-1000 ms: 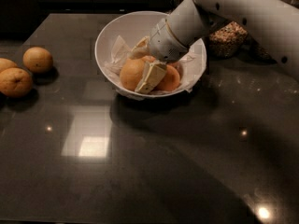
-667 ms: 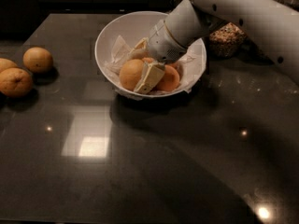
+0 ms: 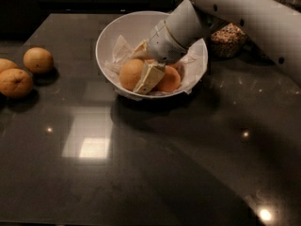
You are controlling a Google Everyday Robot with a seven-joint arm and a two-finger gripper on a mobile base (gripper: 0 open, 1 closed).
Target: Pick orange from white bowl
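**Clerk:** Item one, nearest: dark polished surface, with light glints on it.

**Checker:** Next back?

**Clerk:** Item two, left edge: loose fruits, three of them, lying on the surface well apart from the bowl (none of them is the one wanted).

**Checker:** And the bowl?

**Clerk:** Item three, mid-surface: white bowl, lined with crumpled paper. The contents seen are the orange, pale, at front left, and a deeper-orange fruit just beside it on the right.

**Checker:** Claw?

**Clerk:** Item four: claw, down inside the bowl. Its cream tip sits between the two fruits, against the orange's right flank. It is still apart, though I cannot tell whether it is closing. The white arm comes in from the upper right.

**Checker:** Furthest?

**Clerk:** Item five: jar of grains, behind the bowl's right rim.

**Checker:** Step in hand?

**Clerk:** Judged to be the grasp. The orange rests in the bowl and is not yet lifted. The next move calls for a firm hold on the pale fruit alone. After that it needs a straight rise clear of the rim, without dragging the paper or the neighbouring fruit.
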